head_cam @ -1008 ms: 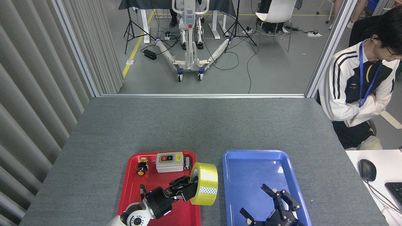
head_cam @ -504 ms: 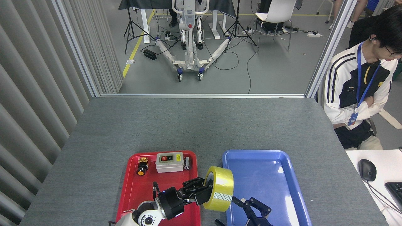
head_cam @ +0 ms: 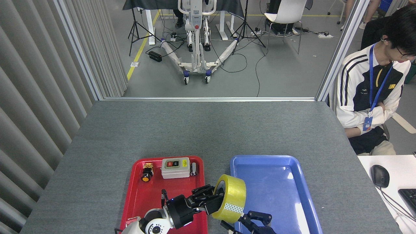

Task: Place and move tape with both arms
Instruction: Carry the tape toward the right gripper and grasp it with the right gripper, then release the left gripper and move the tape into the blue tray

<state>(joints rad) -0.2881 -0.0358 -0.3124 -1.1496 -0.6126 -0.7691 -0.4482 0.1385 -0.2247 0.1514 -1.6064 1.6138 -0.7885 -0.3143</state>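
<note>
The yellow tape roll point(head_cam: 231, 197) hangs upright in the air over the gap between the red tray point(head_cam: 136, 201) and the blue tray point(head_cam: 279, 195), its white patterned patch facing me. My left gripper point(head_cam: 215, 201) is shut on the roll, its black fingers clamped on the roll's left rim. My right gripper point(head_cam: 248, 221) sits just below and right of the tape at the frame's bottom edge, its dark fingers spread open and holding nothing. Most of the right arm is out of view.
On the red tray's far end sit a grey switch box point(head_cam: 175, 167), an orange-capped button point(head_cam: 146, 172) and a small metal cylinder point(head_cam: 194, 168). The blue tray holds nothing. A seated person point(head_cam: 373, 94) is at the table's right edge, beside a white desk with a mouse point(head_cam: 379, 175).
My left gripper has carried the tape rightward from over the red tray to the blue tray's left edge. My right gripper has shifted left and down, coming in under the tape.
</note>
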